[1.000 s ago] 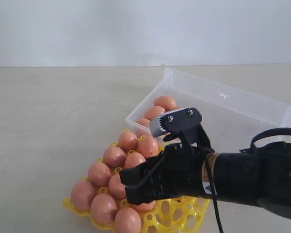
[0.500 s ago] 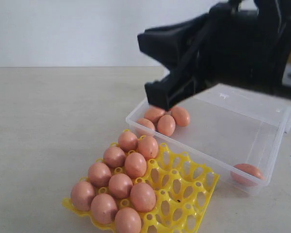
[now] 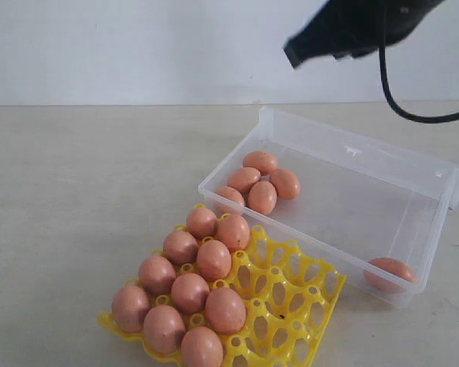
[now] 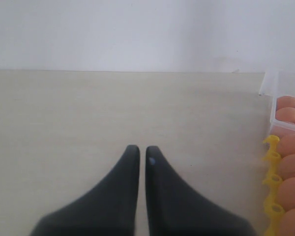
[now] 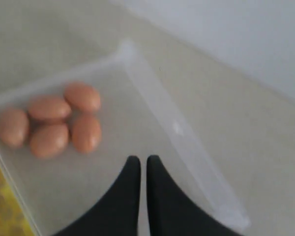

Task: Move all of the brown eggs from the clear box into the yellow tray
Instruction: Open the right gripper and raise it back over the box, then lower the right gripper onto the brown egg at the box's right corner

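Note:
The yellow tray lies at the front with several brown eggs filling its left cups. Behind it stands the clear box, holding a cluster of eggs in its left corner and a lone egg in the near right corner. My right arm hangs high above the box. Its gripper is shut and empty over the box floor, beside the egg cluster. The left gripper is shut and empty over bare table, with the tray's edge and eggs off to one side.
The box's clear wall stands along its far right side. A black cable droops from the right arm above the box. A pale wall rises behind the beige table.
My right arm has risen from low in front of the tray to the top of the exterior view. The tray's right cups and the box are uncovered now. No egg has shifted since half a second ago.

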Robot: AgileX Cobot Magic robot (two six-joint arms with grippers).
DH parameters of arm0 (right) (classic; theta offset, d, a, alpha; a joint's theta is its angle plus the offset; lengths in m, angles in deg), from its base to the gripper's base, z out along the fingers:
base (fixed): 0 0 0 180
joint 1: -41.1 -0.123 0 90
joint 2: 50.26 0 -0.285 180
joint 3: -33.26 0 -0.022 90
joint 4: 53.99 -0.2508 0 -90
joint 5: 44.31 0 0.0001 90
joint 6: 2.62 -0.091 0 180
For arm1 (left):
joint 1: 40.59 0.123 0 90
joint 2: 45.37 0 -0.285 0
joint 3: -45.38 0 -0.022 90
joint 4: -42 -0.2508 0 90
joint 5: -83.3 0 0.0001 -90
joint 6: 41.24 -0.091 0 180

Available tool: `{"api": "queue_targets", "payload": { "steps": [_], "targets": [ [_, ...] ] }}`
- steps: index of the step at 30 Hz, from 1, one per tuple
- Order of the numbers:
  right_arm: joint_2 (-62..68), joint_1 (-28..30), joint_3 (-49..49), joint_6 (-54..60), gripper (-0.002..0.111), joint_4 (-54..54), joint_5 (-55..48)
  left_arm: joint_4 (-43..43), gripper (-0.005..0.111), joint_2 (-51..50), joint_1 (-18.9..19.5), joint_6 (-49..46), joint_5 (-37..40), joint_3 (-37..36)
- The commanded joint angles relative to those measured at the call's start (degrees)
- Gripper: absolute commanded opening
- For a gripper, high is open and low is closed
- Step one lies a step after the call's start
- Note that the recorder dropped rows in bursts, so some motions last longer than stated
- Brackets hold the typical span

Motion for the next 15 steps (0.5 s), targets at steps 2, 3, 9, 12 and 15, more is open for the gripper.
{"api": "queue_targets", "payload": {
  "steps": [2,3,9,12,15],
  "targets": [
    [8.62,5.49,4.70,20.90,0.000,-11.44,-20.73,-0.17,0.004,0.16,-0.31,0.02,-0.21,-0.23],
    [9.34,6.01,4.19,23.39,0.000,-13.65,-20.73,-0.17,0.004,0.16,-0.31,0.02,-0.21,-0.23],
    [11.18,6.50,2.95,30.80,0.000,-16.78,-20.73,-0.17,0.004,0.16,-0.31,0.02,-0.39,-0.23],
    [11.58,6.61,1.85,31.98,0.009,-13.88,-20.73,-0.17,0.004,0.16,-0.31,0.02,-0.24,-0.23],
    [12.53,6.61,-1.19,34.15,0.033,-12.58,-20.73,-0.17,0.004,0.16,-0.31,0.02,-0.24,-0.23]
  ]
}}
